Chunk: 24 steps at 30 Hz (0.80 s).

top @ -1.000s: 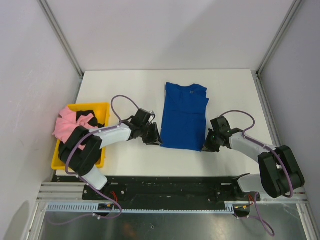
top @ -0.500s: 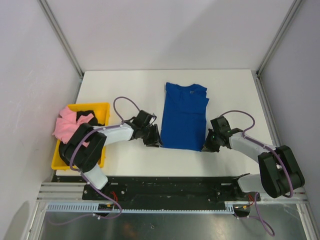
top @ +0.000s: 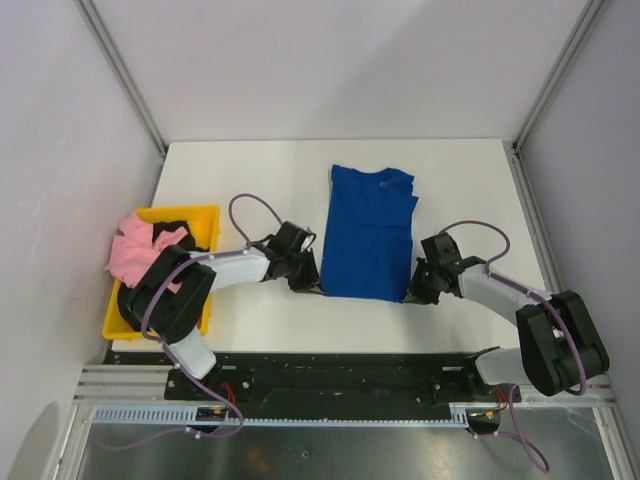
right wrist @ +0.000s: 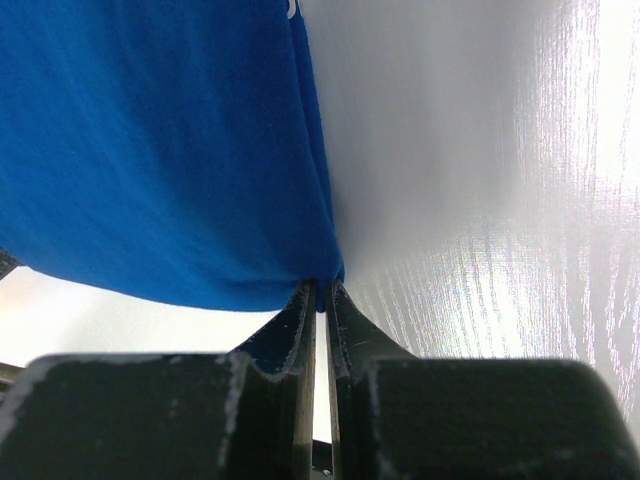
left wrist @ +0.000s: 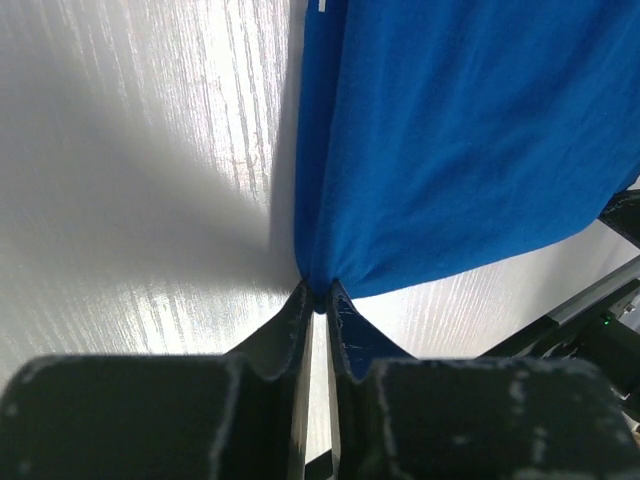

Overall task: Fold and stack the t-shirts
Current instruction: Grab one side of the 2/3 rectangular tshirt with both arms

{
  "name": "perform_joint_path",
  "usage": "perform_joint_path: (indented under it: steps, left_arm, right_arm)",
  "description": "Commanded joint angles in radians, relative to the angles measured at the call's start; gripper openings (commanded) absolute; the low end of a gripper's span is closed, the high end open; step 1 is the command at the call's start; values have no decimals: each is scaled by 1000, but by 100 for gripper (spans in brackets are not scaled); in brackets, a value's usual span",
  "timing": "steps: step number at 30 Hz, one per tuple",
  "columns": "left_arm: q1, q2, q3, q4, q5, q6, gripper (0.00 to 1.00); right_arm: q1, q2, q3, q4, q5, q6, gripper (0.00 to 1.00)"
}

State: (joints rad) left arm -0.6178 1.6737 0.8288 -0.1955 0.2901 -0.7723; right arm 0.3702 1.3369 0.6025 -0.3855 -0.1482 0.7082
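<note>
left gripper (left wrist: 320,295): jaws drawn narrow, nipping the near-left corner of the blue t-shirt (left wrist: 450,150), which bunches at the fingertips.
right gripper (right wrist: 320,288): jaws almost together, pinching the shirt's near-right corner, low against the table (right wrist: 480,200).
blue t-shirt (top: 370,235): folded into a long panel and lying flat at the middle of the table, with its collar toward the far edge and its hem toward the near edge, between the two grippers.
pink t-shirt (top: 135,250): crumpled, spilling over the far-left rim of the yellow bin (top: 190,209).
black t-shirt (top: 198,238): bunched inside the bin, beside the pink one.
yellow bin: on the table's left edge, near the near-left corner, well apart from the blue shirt.
table (top: 250,180): white, with a faint wood grain.
</note>
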Motion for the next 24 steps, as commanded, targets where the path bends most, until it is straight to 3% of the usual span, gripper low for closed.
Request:
perform_joint_path:
  steps: [1, 4, 12, 24]
  left_arm:
    - [-10, -1, -3, -9, -50, -7, 8]
    - [-10, -21, 2, -10, -42, -5, 1]
    - [-33, -119, -38, -11, -21, 1, 0]
    - [-100, -408, -201, -19, -18, -27, 0]
  right_arm:
    - [6, -9, -1, 4, 6, 8, 2]
    - [5, -26, -1, -5, 3, 8, 0]
    - [23, -129, -1, -85, 14, 10, 0]
    - [93, -462, -6, -301, 26, 54, 0]
